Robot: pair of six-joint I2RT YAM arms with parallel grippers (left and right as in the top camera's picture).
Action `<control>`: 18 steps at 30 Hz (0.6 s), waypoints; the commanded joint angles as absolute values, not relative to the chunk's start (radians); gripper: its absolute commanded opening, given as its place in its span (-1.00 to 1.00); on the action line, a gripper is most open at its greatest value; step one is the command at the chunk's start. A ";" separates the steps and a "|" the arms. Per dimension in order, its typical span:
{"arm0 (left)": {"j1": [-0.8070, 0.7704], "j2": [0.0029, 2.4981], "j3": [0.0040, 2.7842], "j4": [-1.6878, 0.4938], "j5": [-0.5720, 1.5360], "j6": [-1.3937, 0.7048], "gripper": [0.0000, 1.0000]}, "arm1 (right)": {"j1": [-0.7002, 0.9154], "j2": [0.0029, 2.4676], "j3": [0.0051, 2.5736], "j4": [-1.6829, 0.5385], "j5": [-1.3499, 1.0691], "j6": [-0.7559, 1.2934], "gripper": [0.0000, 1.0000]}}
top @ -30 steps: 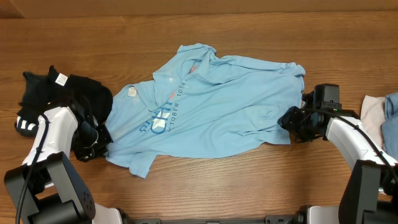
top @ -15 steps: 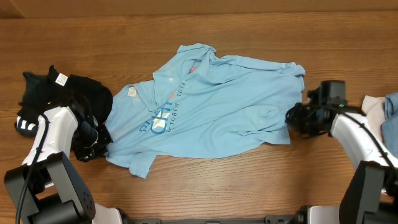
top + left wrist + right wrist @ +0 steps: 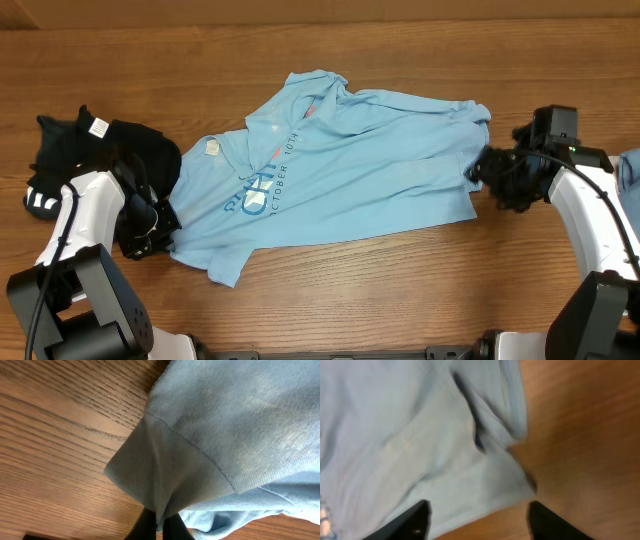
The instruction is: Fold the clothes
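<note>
The light-blue T-shirt (image 3: 340, 165) lies spread and rumpled across the middle of the table, its print facing up. At the shirt's lower-left corner my left gripper (image 3: 170, 226) is shut on a sleeve. In the left wrist view the cloth (image 3: 235, 425) is pinched between the dark fingertips (image 3: 172, 530). My right gripper (image 3: 480, 172) hovers at the shirt's right edge. It stands open in the right wrist view (image 3: 477, 521), with the shirt's corner (image 3: 485, 485) lying loose ahead of the fingers (image 3: 410, 522). A black garment (image 3: 95, 150) with white lettering sits bunched at the far left.
More cloth, pale and blue (image 3: 612, 180), lies at the table's right edge behind my right arm. Bare wooden tabletop (image 3: 350, 290) runs along the front and back of the shirt.
My right gripper has opened and let go of the shirt's right edge, moving right and toward the back. The shirt's lower-right corner now lies flatter and further right. The left arm has not moved.
</note>
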State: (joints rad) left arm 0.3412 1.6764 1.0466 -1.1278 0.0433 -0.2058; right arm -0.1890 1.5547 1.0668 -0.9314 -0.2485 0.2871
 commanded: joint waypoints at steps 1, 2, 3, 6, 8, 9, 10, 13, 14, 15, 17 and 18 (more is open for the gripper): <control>0.347 1.660 1.064 -1.128 0.025 -0.194 -0.92 | -0.191 1.541 1.015 -0.947 -0.254 0.313 -0.07; 0.347 1.660 1.064 -1.128 0.025 -0.194 -0.92 | -0.191 1.554 0.971 -0.917 -0.254 0.332 -0.10; 0.347 1.660 1.064 -1.127 0.026 -0.194 -0.92 | -0.191 1.568 0.942 -0.893 -0.252 0.366 0.01; 0.347 1.660 1.064 -1.127 0.026 -0.194 -0.92 | -0.191 1.604 0.900 -0.823 -0.254 0.414 0.16; 0.347 1.660 1.064 -1.129 0.026 -0.194 -0.92 | -0.191 1.642 0.895 -0.796 -0.252 0.430 0.19; 0.347 1.660 1.064 -1.128 0.026 -0.194 -0.91 | -0.191 1.659 0.894 -0.785 -0.252 0.444 0.20; 0.347 1.660 1.064 -1.129 0.026 -0.194 -0.89 | -0.191 1.681 0.894 -0.772 -0.260 0.450 0.08; 0.347 1.660 1.065 -1.129 0.026 -0.192 -0.83 | -0.191 1.768 0.894 -0.754 -0.275 0.450 -0.33; 0.347 1.660 1.066 -1.130 0.027 -0.182 -0.82 | -0.191 1.776 0.894 -0.746 -0.282 0.449 -0.70; 0.347 1.660 1.077 -1.145 0.027 -0.170 -0.82 | -0.191 1.775 0.894 -0.741 -0.282 0.449 -0.87; 0.346 1.657 1.118 -1.184 0.038 -0.153 -0.70 | -0.191 1.748 0.906 -0.749 -0.282 0.433 -0.92; 0.345 1.645 1.153 -1.208 0.082 -0.130 -0.55 | -0.191 1.715 0.915 -0.754 -0.293 0.411 -0.92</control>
